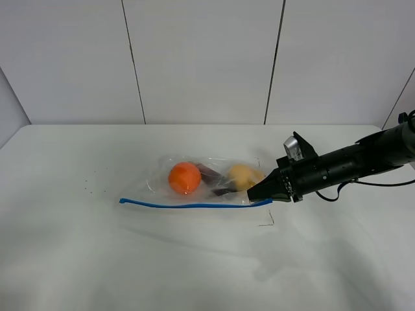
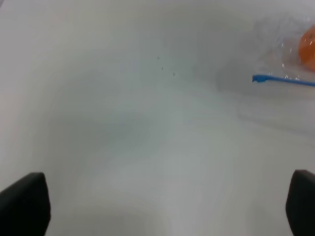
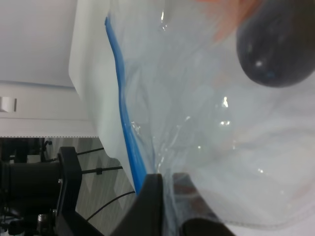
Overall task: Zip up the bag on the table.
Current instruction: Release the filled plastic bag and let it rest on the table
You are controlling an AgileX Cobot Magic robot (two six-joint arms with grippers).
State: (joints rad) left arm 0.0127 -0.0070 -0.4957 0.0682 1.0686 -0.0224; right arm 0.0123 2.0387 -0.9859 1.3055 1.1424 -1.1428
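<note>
A: So where was the bag (image 1: 207, 181) when you looked?

B: Flat on the white table (image 1: 78, 259), about the middle from side to side, with its blue zipper strip (image 1: 194, 205) running along the edge nearest the camera. Through the clear plastic you could see an orange (image 1: 184, 177), a dark purple eggplant (image 1: 213, 178) and a yellow fruit (image 1: 241, 176).

A: And your right claw (image 1: 262, 192)?

B: It reached in low from the right and sat at the bag's right-hand end, just where the strip finished. In the right wrist view its dark fingers (image 3: 150, 206) were closed together on the crinkled plastic beside the blue strip, so you had it clamped on the bag.

A: The left claw (image 2: 157, 206)?

B: Only its two dark fingertips (image 2: 24, 201) showed, at opposite corners of the left wrist view, set wide apart over bare table. The strip's left end and a slice of the orange lay well away from it.
</note>
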